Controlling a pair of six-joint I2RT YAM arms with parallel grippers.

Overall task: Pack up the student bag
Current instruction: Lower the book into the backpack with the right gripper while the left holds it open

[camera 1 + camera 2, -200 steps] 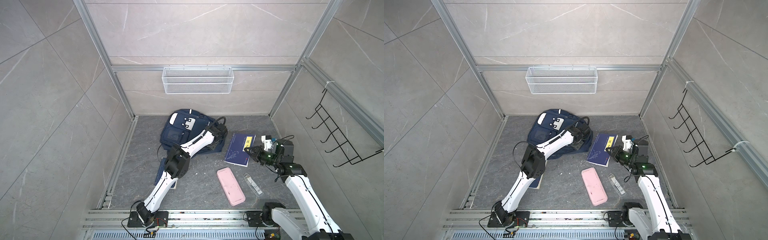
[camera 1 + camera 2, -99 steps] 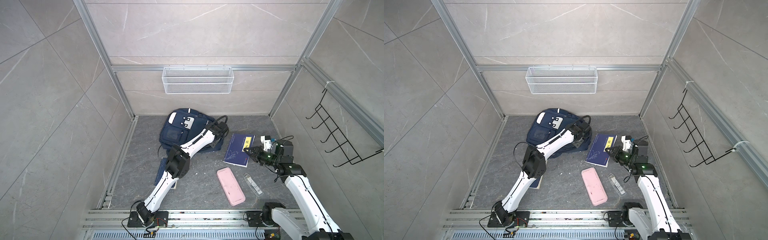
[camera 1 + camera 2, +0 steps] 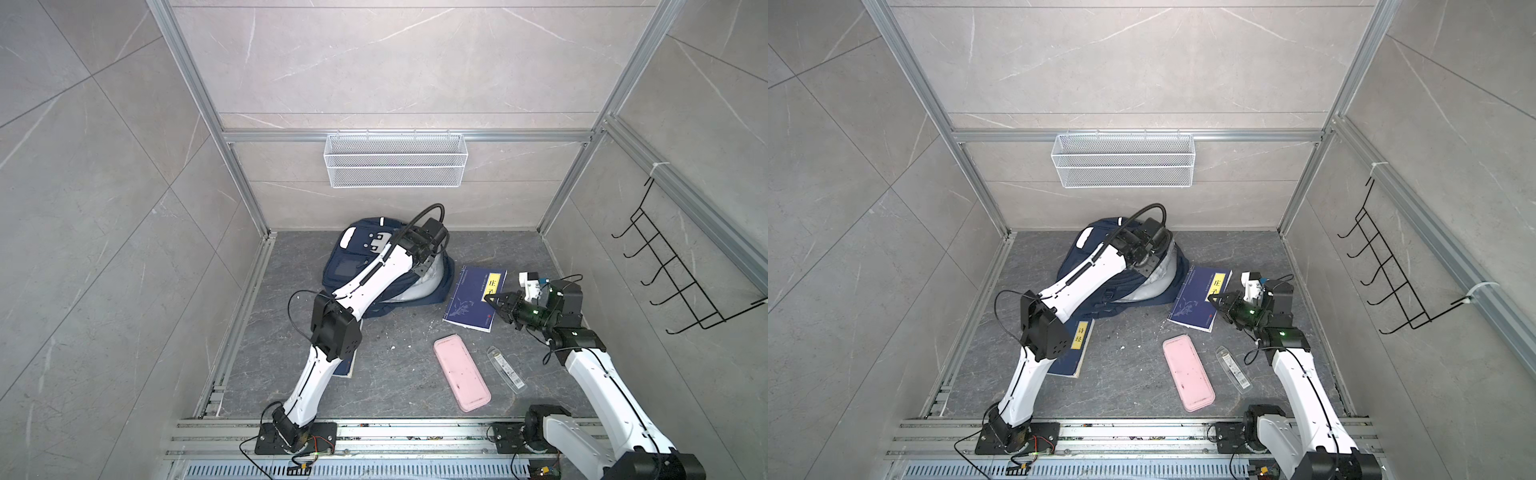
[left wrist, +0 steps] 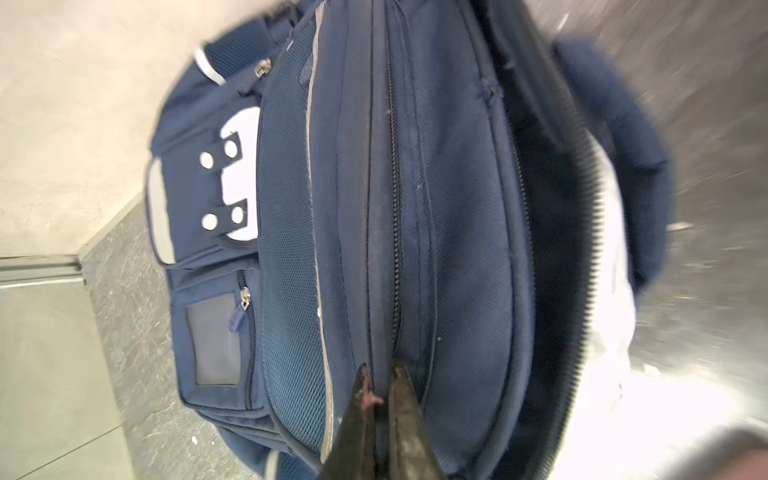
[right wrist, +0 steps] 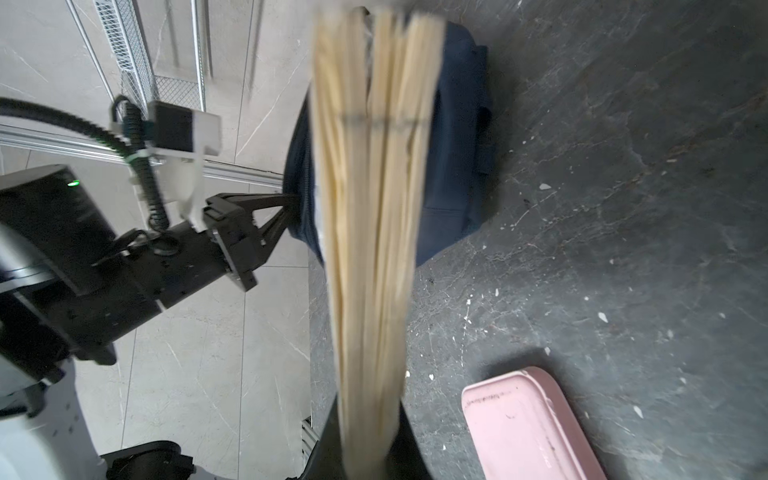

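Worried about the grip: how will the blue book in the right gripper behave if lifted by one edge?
Probably floppy: the blue book looks thin and soft-covered, so it may sag from the right gripper. Its page edges fan apart, so it could splay open. Likely light.

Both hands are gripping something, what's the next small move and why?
Probably raise the left hand a little: it is shut on fabric of the student bag beside a zip, and lifting should widen the mouth where whitish lining shows. The right hand grips the blue book by its page edge just beside that opening, ready to slide it in.
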